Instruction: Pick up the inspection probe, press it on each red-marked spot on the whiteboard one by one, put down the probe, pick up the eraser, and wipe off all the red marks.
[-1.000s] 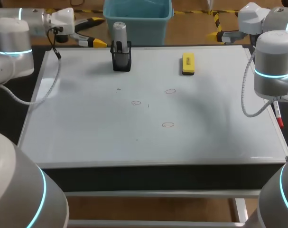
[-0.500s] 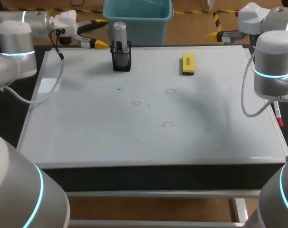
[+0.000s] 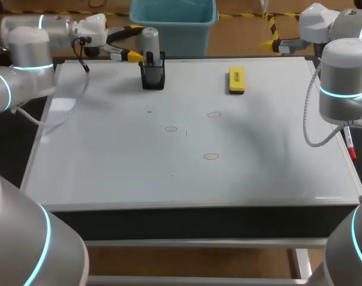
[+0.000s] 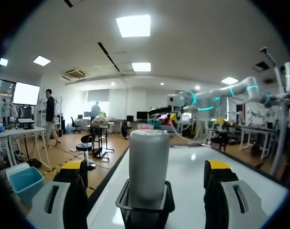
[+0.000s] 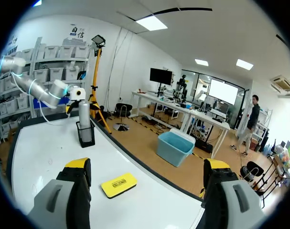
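Note:
The inspection probe (image 3: pixel 150 43), a grey cylinder, stands upright in a black mesh holder (image 3: pixel 152 76) at the back of the whiteboard (image 3: pixel 109 167). My left gripper (image 3: pixel 132 43) is open just left of it. In the left wrist view the probe (image 4: pixel 148 164) stands straight ahead of that gripper (image 4: pixel 145 168), in line with the gap and touching neither finger. The yellow eraser (image 3: pixel 236 79) lies at the back right. Three faint red rings (image 3: pixel 213 114) (image 3: pixel 172 128) (image 3: pixel 211 157) mark the middle. My right gripper (image 3: pixel 276 40) hangs open and empty beyond the back right corner, to the right of the eraser (image 5: pixel 118 184).
A red pen (image 3: pixel 350 145) lies along the board's right edge, under my right arm. The black holder (image 4: pixel 145 210) is the only upright thing on the board. My right arm's elbow (image 3: pixel 345 83) overhangs the right edge.
My left gripper has moved right along the back edge, closing in on the probe. The right arm, the probe, the eraser and the marks are as before.

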`<state>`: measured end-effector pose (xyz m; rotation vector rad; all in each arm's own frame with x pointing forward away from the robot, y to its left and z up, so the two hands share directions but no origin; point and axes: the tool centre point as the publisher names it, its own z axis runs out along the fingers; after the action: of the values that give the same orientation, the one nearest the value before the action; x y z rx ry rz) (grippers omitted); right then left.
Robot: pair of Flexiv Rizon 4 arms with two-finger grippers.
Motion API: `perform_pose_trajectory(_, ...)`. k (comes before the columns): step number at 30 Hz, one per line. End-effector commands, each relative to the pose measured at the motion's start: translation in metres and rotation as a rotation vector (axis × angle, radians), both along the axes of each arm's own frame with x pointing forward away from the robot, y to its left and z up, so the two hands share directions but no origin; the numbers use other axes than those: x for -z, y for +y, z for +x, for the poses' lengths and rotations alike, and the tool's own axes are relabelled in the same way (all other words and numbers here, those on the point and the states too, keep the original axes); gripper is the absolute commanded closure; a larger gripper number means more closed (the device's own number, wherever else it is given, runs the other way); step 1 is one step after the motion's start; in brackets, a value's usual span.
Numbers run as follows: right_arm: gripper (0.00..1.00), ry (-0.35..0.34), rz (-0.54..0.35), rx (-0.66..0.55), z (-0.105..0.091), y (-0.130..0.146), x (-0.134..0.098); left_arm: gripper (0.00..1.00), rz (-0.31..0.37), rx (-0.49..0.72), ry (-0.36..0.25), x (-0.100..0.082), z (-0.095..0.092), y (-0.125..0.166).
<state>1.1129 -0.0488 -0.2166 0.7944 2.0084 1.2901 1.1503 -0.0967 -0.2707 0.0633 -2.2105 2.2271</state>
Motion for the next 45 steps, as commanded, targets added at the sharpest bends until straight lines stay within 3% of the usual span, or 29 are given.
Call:
perform_pose_trajectory(1,0.00,0.000,0.000,-0.001,0.000,0.000,0.000,0.00,-0.016,0.069,-0.001,0.006,0.007,-0.010)
perform_pose_trajectory(14,0.00,0.000,0.000,-0.001,0.000,0.000,0.000,0.00,-0.020,0.055,0.024,0.012,0.002,-0.038)
perform_pose_trajectory(45,0.00,0.000,0.000,-0.001,0.000,0.000,0.000,0.00,0.008,0.016,0.043,0.010,0.006,-0.048)
